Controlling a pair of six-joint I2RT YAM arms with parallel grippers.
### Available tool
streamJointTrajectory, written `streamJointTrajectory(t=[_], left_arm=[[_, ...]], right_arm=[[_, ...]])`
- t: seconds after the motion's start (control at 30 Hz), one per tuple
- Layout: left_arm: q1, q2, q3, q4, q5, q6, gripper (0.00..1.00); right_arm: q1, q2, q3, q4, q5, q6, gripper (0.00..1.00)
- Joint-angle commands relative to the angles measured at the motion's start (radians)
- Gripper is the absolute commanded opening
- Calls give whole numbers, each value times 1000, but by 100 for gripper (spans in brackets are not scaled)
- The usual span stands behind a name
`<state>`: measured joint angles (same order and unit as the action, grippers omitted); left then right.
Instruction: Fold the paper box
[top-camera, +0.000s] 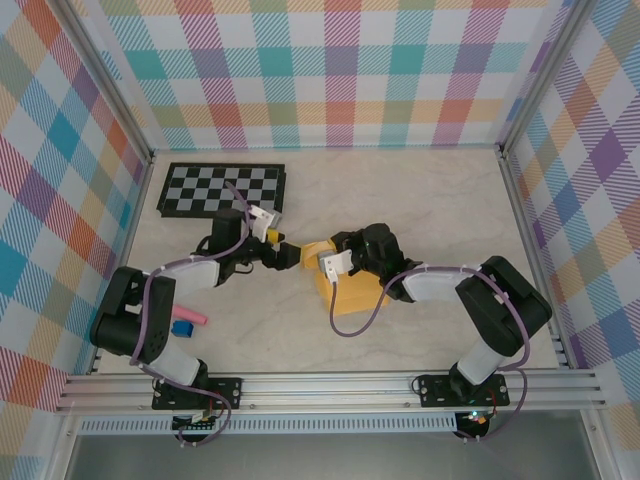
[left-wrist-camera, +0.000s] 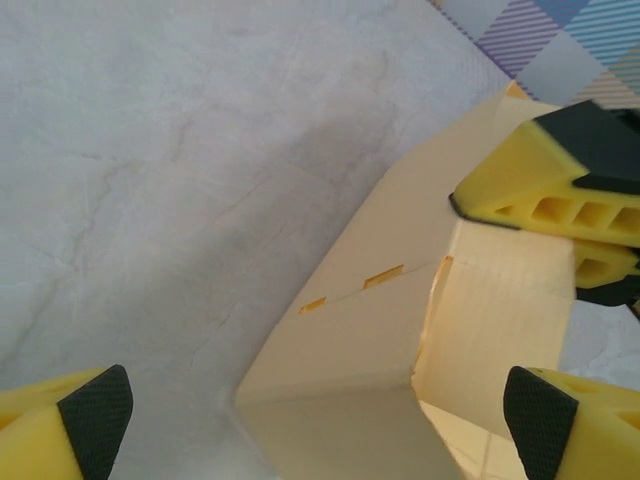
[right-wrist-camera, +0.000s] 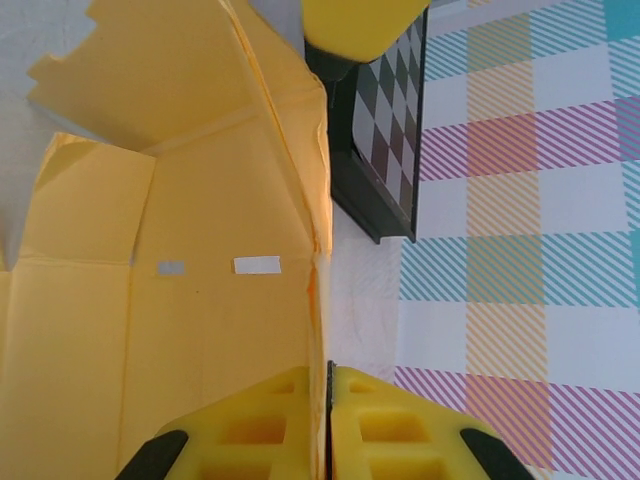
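Close by the left arm's base lie small pink and blue pieces (top-camera: 190, 319). At mid-table the paper box (top-camera: 350, 295) sits partly raised, with the right gripper (right-wrist-camera: 328, 372) pinched tight on the edge of one upright card wall. The left gripper (left-wrist-camera: 318, 425) is spread wide just beside the box and holds nothing, and beyond them the checkerboard (top-camera: 222, 188) lies near the back wall.

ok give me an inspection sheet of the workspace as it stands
surface: pale marbled tabletop, no spills seen
job's things: yellow-orange thin card paper box, partly folded, panels raised, mid-table
clutter: black-and-white checkerboard panel back left; small pink piece and small blue piece by the left arm's base
grippers: left gripper open, facing the box; right gripper shut on a raised panel's edge
cables: purple cable looping off the right arm beside the box
surroundings: plaid-patterned walls on three sides, metal frame rail at near edge
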<state>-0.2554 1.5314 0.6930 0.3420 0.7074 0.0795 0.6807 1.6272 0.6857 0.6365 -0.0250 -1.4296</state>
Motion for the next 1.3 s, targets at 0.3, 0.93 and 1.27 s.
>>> streamJointTrajectory(t=[0.3,0.93,1.27], left_arm=[[36,-54,154,-463,-37,701,97],[-69,224,394,-487,-9,819,97],[-79,278,466,-568,29,831,91]], right_arm=[[-28,-16,42,-127,-109,-3,11],[-144,85,536,-867,-290,241,42],[-194,-12,533,-794,-290,661,48]])
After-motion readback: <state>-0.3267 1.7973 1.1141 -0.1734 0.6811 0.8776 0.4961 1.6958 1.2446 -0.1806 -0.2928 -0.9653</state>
